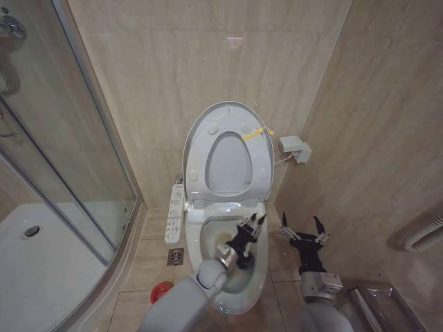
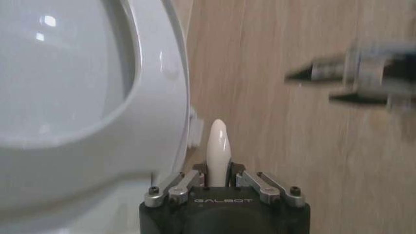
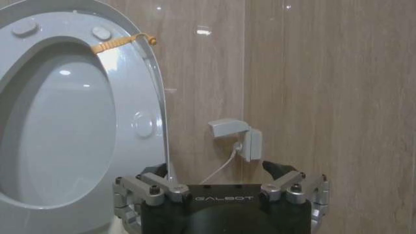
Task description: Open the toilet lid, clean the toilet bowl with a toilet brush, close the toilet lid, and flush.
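Head cam looks steeply down at toilet bowl [image 1: 232,266] & corner walls. Both wrist cams sit close, sharing raised toilet lid [image 3: 78,122].

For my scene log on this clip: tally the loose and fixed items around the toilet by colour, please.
White: 5 (toilet lid, seat ring, toilet bowl, button panel, wall box)
Red: 1 (cup holder)
Yellow: 1 (strap)
Total: 7
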`<state>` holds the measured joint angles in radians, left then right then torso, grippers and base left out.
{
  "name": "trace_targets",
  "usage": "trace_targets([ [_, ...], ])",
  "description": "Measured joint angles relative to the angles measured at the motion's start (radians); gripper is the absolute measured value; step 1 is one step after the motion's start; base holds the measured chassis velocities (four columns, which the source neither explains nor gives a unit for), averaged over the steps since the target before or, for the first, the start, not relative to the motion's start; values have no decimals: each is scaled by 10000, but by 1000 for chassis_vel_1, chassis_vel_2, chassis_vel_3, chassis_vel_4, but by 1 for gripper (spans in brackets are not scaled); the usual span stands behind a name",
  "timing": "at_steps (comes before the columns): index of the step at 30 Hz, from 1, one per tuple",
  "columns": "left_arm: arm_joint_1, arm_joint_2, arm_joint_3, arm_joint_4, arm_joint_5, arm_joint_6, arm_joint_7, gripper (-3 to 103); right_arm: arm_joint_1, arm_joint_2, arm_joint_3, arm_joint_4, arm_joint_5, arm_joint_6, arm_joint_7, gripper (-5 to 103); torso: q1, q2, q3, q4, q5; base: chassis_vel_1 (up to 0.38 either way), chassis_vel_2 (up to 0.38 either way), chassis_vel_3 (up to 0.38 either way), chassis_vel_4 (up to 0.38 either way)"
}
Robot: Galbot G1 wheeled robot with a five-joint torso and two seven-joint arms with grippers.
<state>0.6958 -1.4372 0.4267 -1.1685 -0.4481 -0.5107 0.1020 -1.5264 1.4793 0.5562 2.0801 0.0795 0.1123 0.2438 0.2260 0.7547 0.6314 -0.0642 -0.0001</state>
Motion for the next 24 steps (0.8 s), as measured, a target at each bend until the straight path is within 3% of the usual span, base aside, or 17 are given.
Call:
trace_targets([
  [8, -308, 211, -460, 1751, 162, -474, 330, 22, 0, 0, 0, 0, 0, 0, 0, 100, 0, 2, -4, -3, -8, 0, 0, 0, 0],
  [12, -352, 408, -647, 1610, 179, -460, 307, 22, 0, 0, 0, 0, 0, 0, 0, 100, 0, 2, -2, 3, 0, 0, 0, 0, 0],
  [18, -247, 351, -454, 242, -166, -87, 134, 21, 0, 0, 0, 0, 0, 0, 0, 100, 0, 1, 0, 6, 5, 0, 0, 0, 0],
  [24, -103, -43, -249, 584, -204, -155, 150, 21, 0, 0, 0, 0, 0, 0, 0, 100, 0, 1, 0, 0, 3, 0, 0, 0, 0],
])
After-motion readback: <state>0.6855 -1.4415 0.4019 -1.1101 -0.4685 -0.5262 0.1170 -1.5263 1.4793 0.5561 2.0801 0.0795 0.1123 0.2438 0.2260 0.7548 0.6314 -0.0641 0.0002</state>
